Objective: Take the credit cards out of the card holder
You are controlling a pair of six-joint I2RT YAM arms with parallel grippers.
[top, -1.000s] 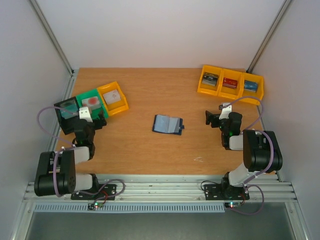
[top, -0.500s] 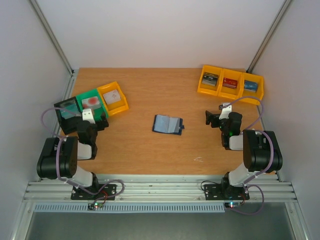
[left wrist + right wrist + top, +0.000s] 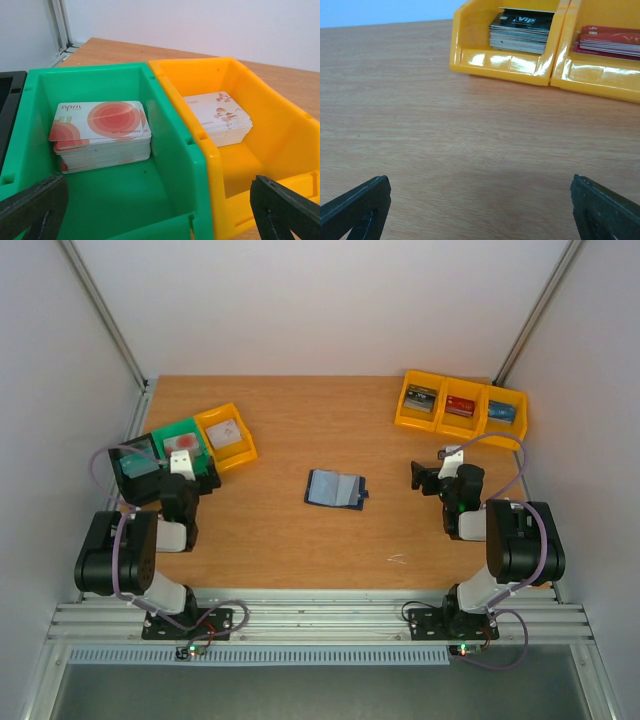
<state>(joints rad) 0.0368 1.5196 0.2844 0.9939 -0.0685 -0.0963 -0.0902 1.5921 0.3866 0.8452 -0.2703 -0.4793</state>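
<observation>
Card holder (image 3: 336, 489) lies, seemingly flat, between the two bin rows (image 3: 460, 424).

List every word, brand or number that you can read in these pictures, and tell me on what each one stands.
"april": on the red-circled top card in the green bin.
"Vip": on the black card in the yellow bin.
Too small or blurred to read: the fine print on that april card, on the pale flowered card and on the red cards.

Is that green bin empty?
No, the green bin holds a stack of white cards printed with red circles, plain in the left wrist view.
</observation>
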